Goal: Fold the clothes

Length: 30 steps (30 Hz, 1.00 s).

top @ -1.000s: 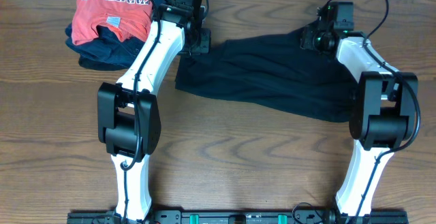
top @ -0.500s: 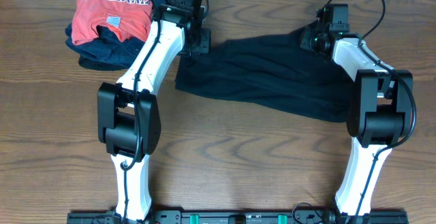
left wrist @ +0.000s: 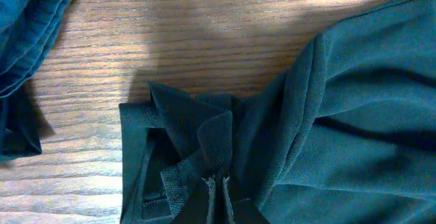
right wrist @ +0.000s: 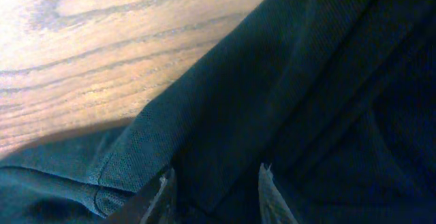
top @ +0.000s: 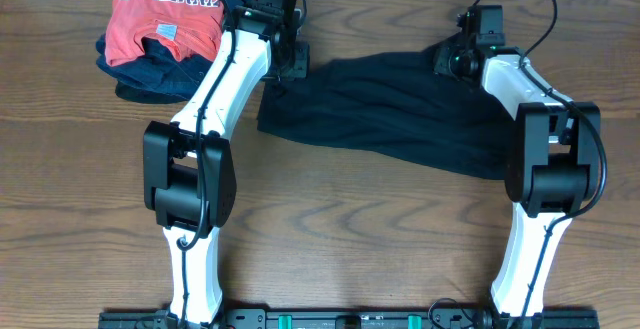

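The black shirt [top: 400, 109] lies spread across the middle of the wooden table, bunched and wrinkled. My left gripper [top: 292, 62] is at its upper left corner, shut on a pinched fold of the black shirt [left wrist: 218, 142]. My right gripper [top: 450, 59] is at its upper right corner, with the fingers [right wrist: 214, 183] open and black shirt fabric [right wrist: 306, 101] lying between and under them. No logo or label shows.
A red shirt with white lettering [top: 165, 9] lies on a dark navy garment [top: 150, 74] at the far left, close to my left arm. The navy fabric also shows in the left wrist view [left wrist: 27, 33]. Bare wood table [top: 330, 239] lies in front.
My right gripper has shifted a little left and down along the shirt's upper right corner. The left arm and the shirt have not visibly moved.
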Motion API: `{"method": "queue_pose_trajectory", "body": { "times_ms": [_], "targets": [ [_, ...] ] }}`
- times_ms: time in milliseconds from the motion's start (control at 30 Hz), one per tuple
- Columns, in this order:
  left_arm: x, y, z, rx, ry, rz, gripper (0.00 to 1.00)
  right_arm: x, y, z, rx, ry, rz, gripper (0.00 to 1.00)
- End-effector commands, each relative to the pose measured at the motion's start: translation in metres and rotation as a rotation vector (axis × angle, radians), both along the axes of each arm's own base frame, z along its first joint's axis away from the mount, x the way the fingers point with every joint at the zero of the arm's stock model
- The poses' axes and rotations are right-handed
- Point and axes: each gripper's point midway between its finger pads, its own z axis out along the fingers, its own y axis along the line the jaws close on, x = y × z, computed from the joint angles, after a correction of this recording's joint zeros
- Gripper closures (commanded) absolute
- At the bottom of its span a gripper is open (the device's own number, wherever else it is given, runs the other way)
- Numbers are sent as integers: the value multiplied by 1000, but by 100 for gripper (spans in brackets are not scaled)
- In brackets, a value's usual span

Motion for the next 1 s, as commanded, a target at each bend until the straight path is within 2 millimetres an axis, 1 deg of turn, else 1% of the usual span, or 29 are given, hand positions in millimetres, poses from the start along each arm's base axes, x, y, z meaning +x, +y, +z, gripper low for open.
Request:
{"method": "queue_pose_trajectory", "body": {
  "times_ms": [0, 100, 200, 300, 433, 500, 567, 700, 767, 867, 967],
  "targets": [
    [4, 0, 24, -14, -52, -7, 94, -16, 0, -27, -28, 91, -48, 67],
    [4, 0, 24, -13, -52, -7, 94, -19, -6, -29, -59, 104, -64, 81],
    [5, 0, 25, -13, -56, -7, 94, -17, -11, -29, -74, 97, -76, 94],
    [7, 2, 25, -2, -64, -2, 94, -15, -14, -27, -70, 88, -83, 99],
    [8, 2, 25, -1, -71, 1, 94, -9, -20, -12, -53, 73, -82, 99],
    [9, 2, 26, -2, -75, 1, 94, -6, -23, 2, -49, 60, -84, 99],
    [10, 2, 27, -3, -82, 1, 94, -6, -26, 21, -46, 52, -77, 99],
    [11, 5, 34, 9, -99, 8, 94, -14, -29, 64, -7, 48, -50, 99],
    [11, 5, 39, 7, -108, 8, 94, -24, -34, 86, 8, 48, -37, 99],
    [11, 7, 47, 11, -126, 12, 94, -41, -43, 111, 0, 57, -33, 99],
    [12, 12, 53, 33, -144, 24, 94, -58, -53, 130, -16, 70, -26, 99]
  ]
}}
